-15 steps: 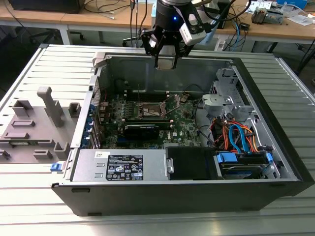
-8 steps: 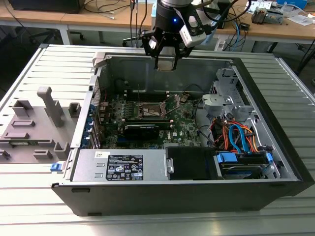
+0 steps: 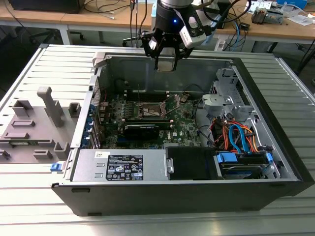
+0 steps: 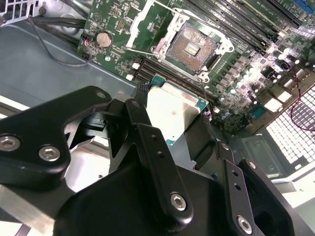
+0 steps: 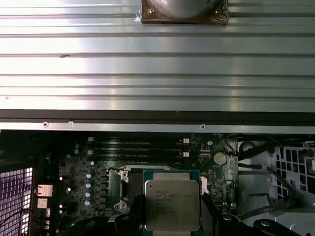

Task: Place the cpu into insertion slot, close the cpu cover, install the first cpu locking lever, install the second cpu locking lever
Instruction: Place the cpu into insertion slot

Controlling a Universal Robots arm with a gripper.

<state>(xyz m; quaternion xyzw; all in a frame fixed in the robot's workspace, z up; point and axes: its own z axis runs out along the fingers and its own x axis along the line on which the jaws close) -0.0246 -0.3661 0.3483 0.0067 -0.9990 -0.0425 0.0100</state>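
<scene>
Pinching the cpu [image 4: 174, 105], a small flat square chip with a pale silver-grey metal top and a green edge, between the black hinged fingers [image 4: 140, 118] of the tool [image 4: 172, 125]. Pressed in on two opposite edges of the chip, as seen in both wrist views. Hanging in the air near the far wall of the open black-and-grey desktop computer case [image 3: 197, 196] in the exterior view, well above the green motherboard [image 3: 182, 123] lying flat inside. Touching nothing but the fingers.

Below, in the second wrist view, the insertion slot [image 4: 192, 46]: a dark square socket, its bed of contacts bare and unoccupied. Just beside it, seemingly the cpu cover [image 4: 147, 29], a thin silvery metal frame, tipped up and away from the socket rather than lying over it. Thin wire locking levers [image 4: 142, 51] apparently released, though hard to tell exactly how set.

Judged from this: chip lifted clear and held over the board, not yet placed. Cover not closed, neither lever latched. All four steps of the task open, the first one in hand.

Case resting on a ribbed silver aluminium worktop [image 3: 147, 221]. Pale grey moulded fixture blocks [image 3: 34, 123] on it at the exterior view's left, well apart from the tool.
</scene>
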